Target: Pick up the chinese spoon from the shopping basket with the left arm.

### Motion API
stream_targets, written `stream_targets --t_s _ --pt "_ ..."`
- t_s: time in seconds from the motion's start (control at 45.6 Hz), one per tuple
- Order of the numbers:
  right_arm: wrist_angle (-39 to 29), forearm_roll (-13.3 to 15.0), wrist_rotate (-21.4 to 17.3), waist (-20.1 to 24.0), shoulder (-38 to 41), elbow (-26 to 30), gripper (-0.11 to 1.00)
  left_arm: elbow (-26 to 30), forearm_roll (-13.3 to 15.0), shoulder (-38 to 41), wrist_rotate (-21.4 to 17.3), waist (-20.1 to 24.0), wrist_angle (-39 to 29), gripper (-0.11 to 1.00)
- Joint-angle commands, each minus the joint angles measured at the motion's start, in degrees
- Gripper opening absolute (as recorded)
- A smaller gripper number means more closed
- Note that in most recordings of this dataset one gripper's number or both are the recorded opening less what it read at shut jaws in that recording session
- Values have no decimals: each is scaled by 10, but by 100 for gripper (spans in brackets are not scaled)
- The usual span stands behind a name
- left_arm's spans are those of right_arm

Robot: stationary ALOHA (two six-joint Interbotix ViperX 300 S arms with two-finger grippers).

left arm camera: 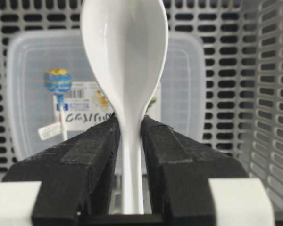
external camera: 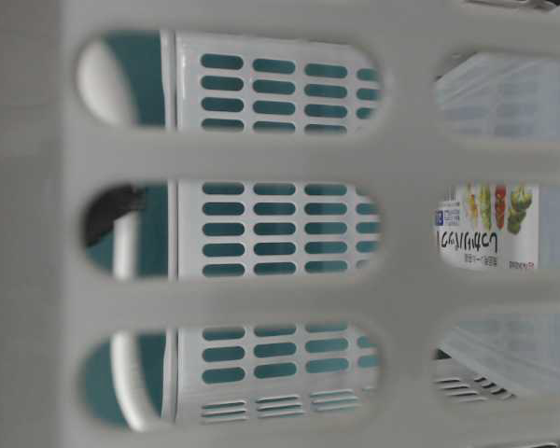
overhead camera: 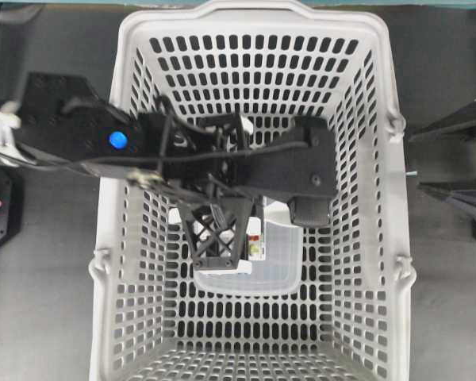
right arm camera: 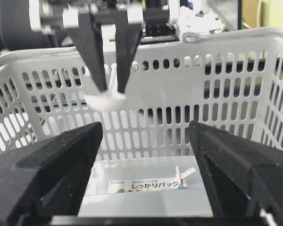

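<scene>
Shopping basket (overhead camera: pixel 377 182) walls ring the left tool (overhead camera: pixel 220 238); lidded container (overhead camera: pixel 282 258) covers floor at 6 o'clock; open above.

Black lattice-patterned left arm (overhead camera: pixel 222 159) (blue dot)

A glossy white ceramic-style soup spoon (left arm camera: pixel 124 70) is showing plain white, unpatterned, at the upper centre of the left wrist view. The black lattice-patterned two-finger left gripper (left arm camera: pixel 129 141) is showing matte black below it, with white fittings at the bottom corners. The light-grey plastic shopping basket (overhead camera: pixel 373 238) is showing rows of dark oblong slots. The clear rectangular lidded container (left arm camera: pixel 188 84) is carrying a white label with dark lettering, while a blue and yellow lollipop (left arm camera: pixel 57 80) is lying at its left.
</scene>
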State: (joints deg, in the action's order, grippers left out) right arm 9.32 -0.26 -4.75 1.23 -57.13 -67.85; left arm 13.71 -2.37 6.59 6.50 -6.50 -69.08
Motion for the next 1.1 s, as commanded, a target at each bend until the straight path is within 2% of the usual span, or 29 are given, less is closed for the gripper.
stream_targets --t_s 0.0,1.073 --pt "4 -2 -1 -1 3 5 71 26 -2 -16 -1 0 -10 17" --pt "4 -2 -1 -1 2 3 71 29 -2 -14 -11 -1 6 17"
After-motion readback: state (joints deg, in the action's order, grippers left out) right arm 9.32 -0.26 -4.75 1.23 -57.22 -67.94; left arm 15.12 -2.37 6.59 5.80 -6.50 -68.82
